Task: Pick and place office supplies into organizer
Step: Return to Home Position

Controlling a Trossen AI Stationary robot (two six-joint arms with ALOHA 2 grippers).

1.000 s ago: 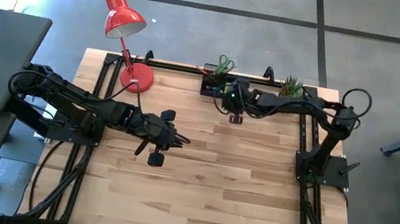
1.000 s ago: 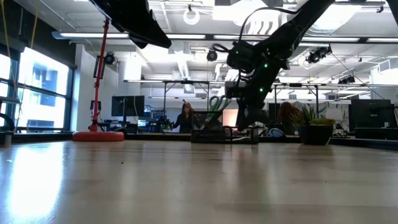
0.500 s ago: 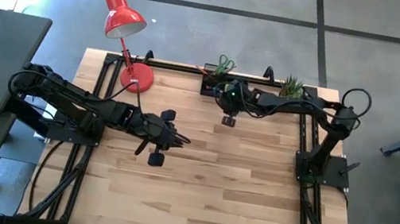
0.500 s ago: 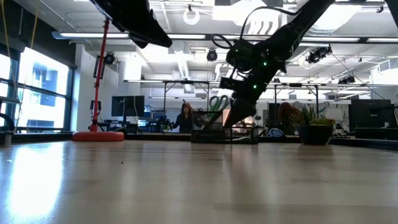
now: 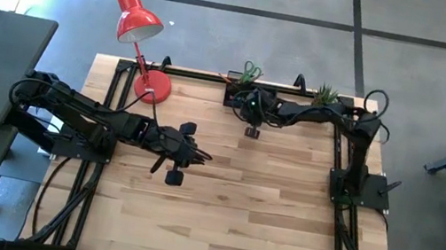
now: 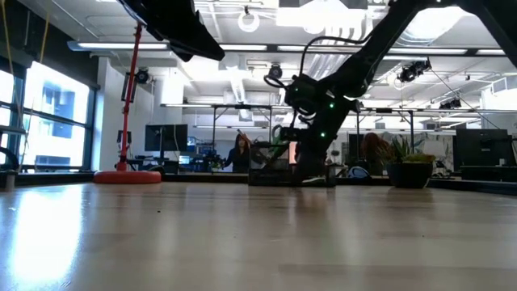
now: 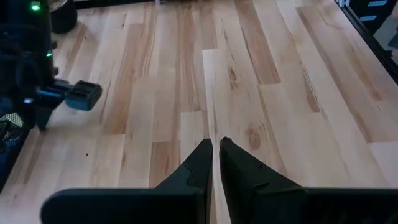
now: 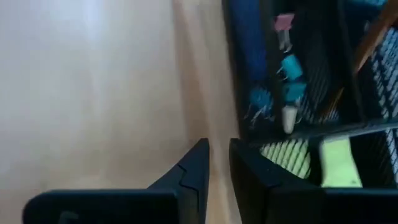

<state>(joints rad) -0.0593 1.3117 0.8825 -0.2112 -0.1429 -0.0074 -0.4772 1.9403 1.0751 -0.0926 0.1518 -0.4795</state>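
**A:** Where is the right tool (image 8: 217,158)?

**B:** At the upper middle of the high frame, low over the light wooden surface (image 5: 263,212) and just beside the black mesh organizer (image 6: 271,175). Its 2 fingers are almost together, with only a thin slit between them, and they grip nothing.

**A:** And the lime-green square sticky-note pad (image 8: 339,163)?

**B:** It lies inside the organizer, in a compartment near that tool. The green-handled scissors (image 5: 251,69) stand in the organizer too, handles up.

**A:** The left tool (image 7: 214,149)?

**B:** It is left of centre in the high frame, above bare wood and well apart from the organizer. Its fingers are nearly closed and empty.
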